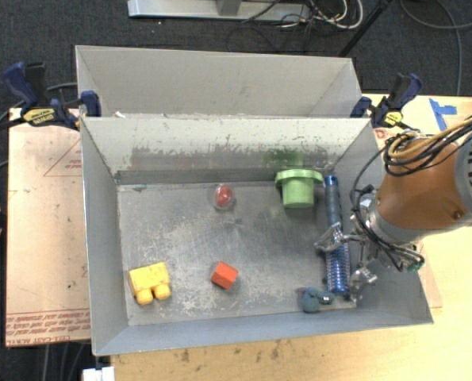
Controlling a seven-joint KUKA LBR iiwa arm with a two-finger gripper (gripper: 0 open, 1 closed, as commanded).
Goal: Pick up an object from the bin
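Note:
My gripper (347, 260) is low in the bin's right front corner, close to the right wall. It looks open, with one metal fingertip (331, 240) to the left and the other lower right. A long blue thing (336, 272) lies between them, ribbed like a coil at its near end and a smooth rod at its far end. It rests on the floor along the right wall. A small grey-blue lump (310, 299) lies just in front of the gripper at the front wall. A green cup-shaped piece (297, 188) stands at the back, left of the blue rod's far end.
A small red ball (224, 197) lies at the back middle. An orange cube (224, 275) sits at the front middle, and a yellow block (150, 282) lies in the front left corner. The arm's orange-brown body hangs over the right rim.

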